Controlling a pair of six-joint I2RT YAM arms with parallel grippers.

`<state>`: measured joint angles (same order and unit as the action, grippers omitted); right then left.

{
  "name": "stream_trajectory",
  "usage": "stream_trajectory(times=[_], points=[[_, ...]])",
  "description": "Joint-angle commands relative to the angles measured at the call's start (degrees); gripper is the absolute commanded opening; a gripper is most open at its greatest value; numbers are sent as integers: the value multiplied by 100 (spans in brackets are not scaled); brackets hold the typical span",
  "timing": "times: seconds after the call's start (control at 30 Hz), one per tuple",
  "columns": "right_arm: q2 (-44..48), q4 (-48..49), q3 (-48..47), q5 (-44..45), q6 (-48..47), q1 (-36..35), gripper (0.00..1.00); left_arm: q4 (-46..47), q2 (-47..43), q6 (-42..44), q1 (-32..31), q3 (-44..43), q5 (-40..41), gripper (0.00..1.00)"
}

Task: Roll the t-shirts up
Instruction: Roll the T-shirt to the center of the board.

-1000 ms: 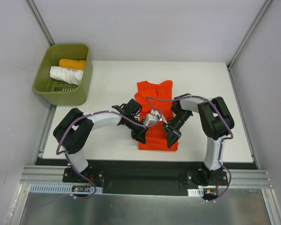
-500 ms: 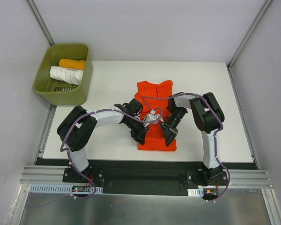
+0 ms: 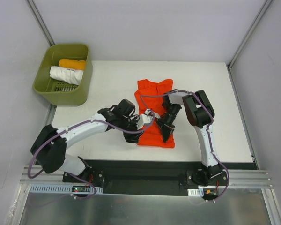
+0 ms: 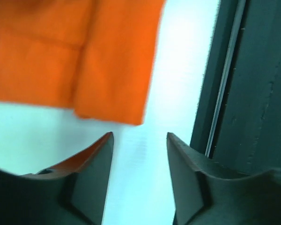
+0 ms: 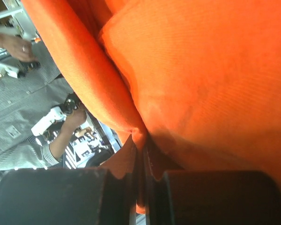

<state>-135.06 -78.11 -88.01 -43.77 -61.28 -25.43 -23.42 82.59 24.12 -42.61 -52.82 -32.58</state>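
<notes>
The red-orange t-shirt is lying folded into a long strip in the middle of the table, its long axis running from the near edge toward the far edge, neck end far, bottom end close to the near edge. The right gripper is biting down on that near end from the right side. In its wrist view the right gripper is clamped tight on a fold of the cloth, jaws together with fabric pinched between them. Over on the other side, the left gripper is hanging just beside the strip's near-left corner. Its wrist view shows the left gripper with jaws apart and only bare table between them, the corner of the t-shirt sitting just past the fingertips, untouched. The dark rail of the near edge is running along one side of that view. So the cloth is lying just ahead of the empty claw, and a matching grip on that corner looks like the thing needed before both ends can roll toward the far edge. Off the far-left corner, the green basket is holding a white roll and a yellow-orange roll.
</notes>
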Motion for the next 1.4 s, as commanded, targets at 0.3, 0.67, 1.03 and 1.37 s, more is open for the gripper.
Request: stream_trajectory(times=[0.3,0.67,1.03,1.37], points=[[-301,-117,-217,387,907,-15,1,1532,-384,1754,-1742,667,1587,63],[-178,32,-68,378,951,-23,1,2324,275,2264,-1821,1327,2404,55],[1006,463,372,-341,626,641,96,1623,654,2203,-1769,968,1835,0],[8086,7067,3886,1223,1684,2816,96,312,917,1165,-1092,-492,-511,0]])
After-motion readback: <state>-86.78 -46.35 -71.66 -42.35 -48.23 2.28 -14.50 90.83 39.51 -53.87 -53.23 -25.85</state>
